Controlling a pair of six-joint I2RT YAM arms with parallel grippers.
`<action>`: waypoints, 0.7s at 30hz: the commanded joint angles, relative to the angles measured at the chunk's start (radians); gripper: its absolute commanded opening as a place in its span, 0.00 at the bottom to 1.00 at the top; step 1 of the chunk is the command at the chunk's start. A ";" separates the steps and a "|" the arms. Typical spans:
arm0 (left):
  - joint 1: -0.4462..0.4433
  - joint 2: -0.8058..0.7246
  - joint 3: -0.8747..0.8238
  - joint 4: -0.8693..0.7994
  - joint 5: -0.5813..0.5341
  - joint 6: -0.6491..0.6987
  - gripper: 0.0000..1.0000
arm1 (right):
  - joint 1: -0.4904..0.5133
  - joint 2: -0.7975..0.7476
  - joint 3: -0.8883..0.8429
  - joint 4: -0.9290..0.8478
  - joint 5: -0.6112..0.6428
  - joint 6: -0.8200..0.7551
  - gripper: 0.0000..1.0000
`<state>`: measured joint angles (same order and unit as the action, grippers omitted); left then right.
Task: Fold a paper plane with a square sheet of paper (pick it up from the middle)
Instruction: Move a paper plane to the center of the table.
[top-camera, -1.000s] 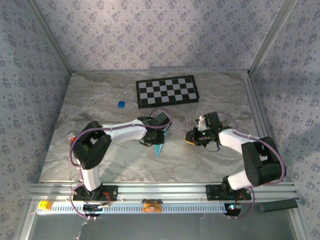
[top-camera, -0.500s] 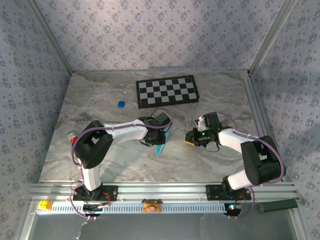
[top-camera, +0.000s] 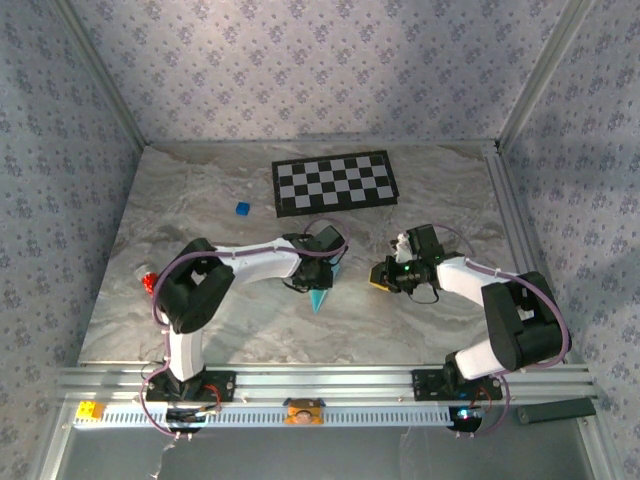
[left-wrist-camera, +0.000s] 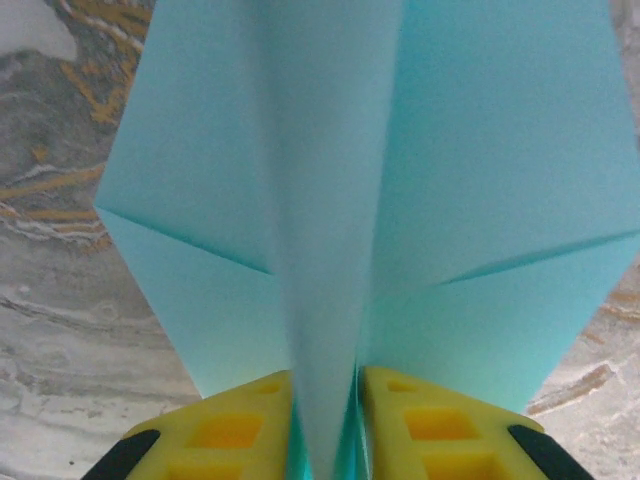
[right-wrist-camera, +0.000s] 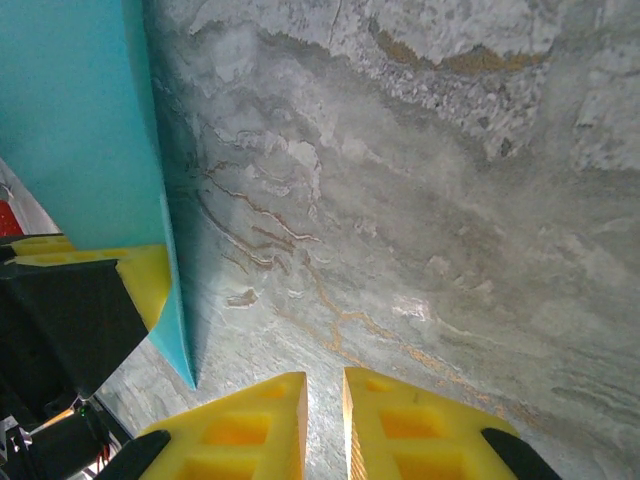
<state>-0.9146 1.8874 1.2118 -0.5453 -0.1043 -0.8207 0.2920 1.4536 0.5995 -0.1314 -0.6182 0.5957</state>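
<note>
The left gripper (left-wrist-camera: 325, 375) is pinching the plane (left-wrist-camera: 480, 200) by its centre fold: the jaws are standing only a sliver apart, with the upright fold filling the gap between them and a wing spreading out on each side. The plane is reaching straight ahead of these fingers, just above the table (right-wrist-camera: 450, 200). From above, its long axis is running roughly far to near, with the pointed end lying toward the arm bases, just on the near side of the gripper. The right gripper (right-wrist-camera: 325, 385) is hovering low over bare table with its jaws almost together and nothing between them. From it, the plane is lying ahead and to the left, close by but apart, edge-on to its fingers. The left arm is therefore the only one in contact, so any next crease or release is probably depending on it, while the right would have to be crossing leftward to help. Farther off, beyond both grippers, a checkerboard (top-camera: 335, 182) and a cube (top-camera: 241, 208) are sitting well away.
</note>
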 joint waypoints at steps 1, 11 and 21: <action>-0.023 0.059 0.044 -0.099 -0.085 -0.032 0.23 | 0.007 -0.024 0.030 -0.042 0.026 -0.015 0.18; -0.041 0.136 0.121 -0.178 -0.128 -0.107 0.32 | -0.015 -0.102 0.034 -0.107 0.066 -0.036 0.19; -0.050 0.166 0.172 -0.226 -0.158 -0.182 0.37 | -0.049 -0.141 0.021 -0.117 0.058 -0.039 0.19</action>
<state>-0.9634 2.0048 1.3838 -0.7235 -0.2405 -0.9581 0.2520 1.3319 0.6159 -0.2142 -0.5632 0.5819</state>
